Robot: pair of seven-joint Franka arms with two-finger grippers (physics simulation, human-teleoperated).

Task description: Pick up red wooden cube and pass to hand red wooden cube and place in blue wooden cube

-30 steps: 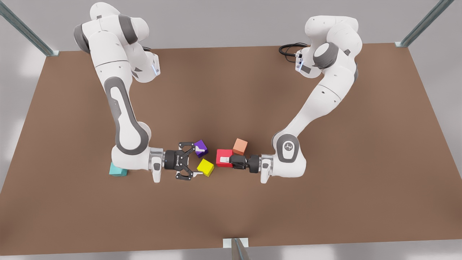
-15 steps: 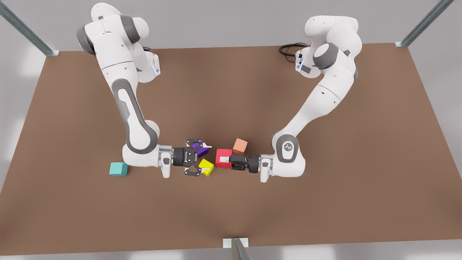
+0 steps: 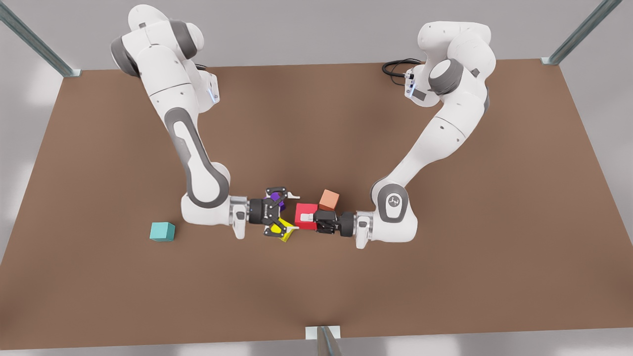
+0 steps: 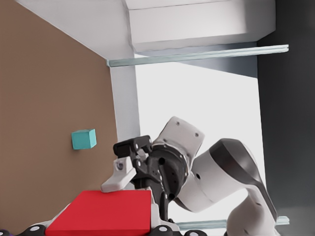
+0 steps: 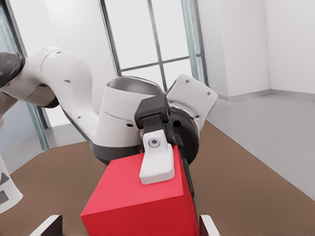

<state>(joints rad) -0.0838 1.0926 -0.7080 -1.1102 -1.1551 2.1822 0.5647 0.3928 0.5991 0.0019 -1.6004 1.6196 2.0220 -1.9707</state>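
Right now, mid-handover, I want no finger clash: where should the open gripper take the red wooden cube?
On its two free side faces, coming level from the front view's left. The left gripper pinches the red wooden cube top and bottom; the right gripper, open, is lined up with those sides.

**Five cubes, two arms, one table**

Five small plain wooden cubes, one of each colour:
- one bright red wooden cube (image 3: 305,216), near the middle;
- one light teal wooden cube (image 3: 162,231), alone on the front view's left;
- one purple cube (image 3: 279,202);
- one yellow cube (image 3: 287,236);
- one pale salmon cube (image 3: 329,200).

Two white robot arms, one on the front view's left (image 3: 193,153) and one on its right (image 3: 435,138). Each carries one black two-finger gripper: the right gripper (image 3: 292,211) and the left gripper (image 3: 309,217).

One brown table (image 3: 316,123). Three metal frame posts: two at the far corners (image 3: 34,39) (image 3: 583,29) and one at the near edge (image 3: 326,341). One black cable (image 3: 395,66).
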